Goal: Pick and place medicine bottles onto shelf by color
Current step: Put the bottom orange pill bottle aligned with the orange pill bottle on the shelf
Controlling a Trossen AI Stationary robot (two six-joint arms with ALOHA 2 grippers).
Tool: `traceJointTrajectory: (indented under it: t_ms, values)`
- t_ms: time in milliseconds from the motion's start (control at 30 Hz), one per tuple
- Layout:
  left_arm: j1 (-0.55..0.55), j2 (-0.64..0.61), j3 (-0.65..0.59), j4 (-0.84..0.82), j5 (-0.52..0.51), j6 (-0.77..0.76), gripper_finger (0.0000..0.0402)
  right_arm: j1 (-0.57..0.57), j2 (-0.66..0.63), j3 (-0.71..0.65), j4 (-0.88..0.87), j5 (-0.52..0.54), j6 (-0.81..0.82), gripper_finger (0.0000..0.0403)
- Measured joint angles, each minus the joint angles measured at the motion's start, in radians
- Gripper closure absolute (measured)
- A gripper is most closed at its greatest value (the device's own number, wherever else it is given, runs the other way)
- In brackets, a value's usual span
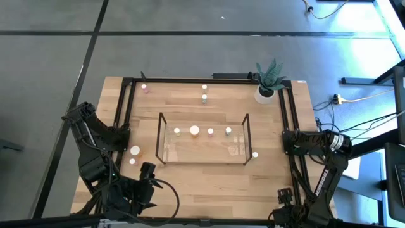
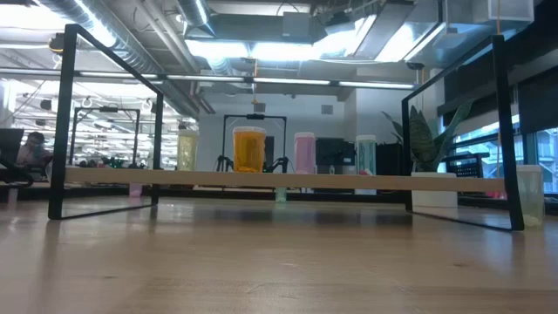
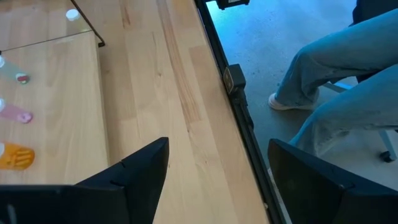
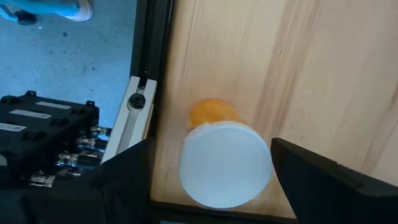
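4 bottles (image 1: 195,130) already stand on the shelf (image 1: 202,154). The right gripper (image 4: 211,186) hangs wide open, seemingly straddling an upright orange bottle (image 4: 224,158) near the table edge; closing off-centre could topple it. The left gripper (image 3: 217,180), also open, waits empty.

Shelf (image 1: 202,140): table centre. On shelf, one row: four medicine bottles (image 1: 195,131). Behind shelf: two bottles (image 1: 204,92), one behind other. Far-left corner: one bottle (image 1: 145,88). Left of shelf: two bottles (image 1: 135,151). Right of shelf, just beside: one bottle (image 1: 255,154). Far-right corner: potted plant (image 1: 268,81).
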Motion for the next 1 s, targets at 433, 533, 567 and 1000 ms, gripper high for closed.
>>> traceJointTrajectory:
  t_ms: [433, 533, 567, 1000]
  values:
    - [0.0, 0.0, 0.0, 0.0, 0.008, 0.0, 0.0134, 0.0, 0.001, 0.0, 0.011, 0.0, -0.001, 0.0082]
    - [0.0, 0.0, 0.0, 0.0, 0.008, 0.0, 0.0134, 0.0, 0.001, 0.0, 0.017, 0.0, -0.001, 0.0082]
    - [0.0, 0.0, 0.0, 0.0, 0.008, 0.0, 0.0134, 0.0, 0.001, 0.0, 0.022, 0.0, -0.002, 0.0082]
    - [0.0, 0.0, 0.0, 0.0, 0.008, -0.001, 0.0134, 0.0, 0.002, 0.0, 0.013, 0.024, 0.0, 0.0103]
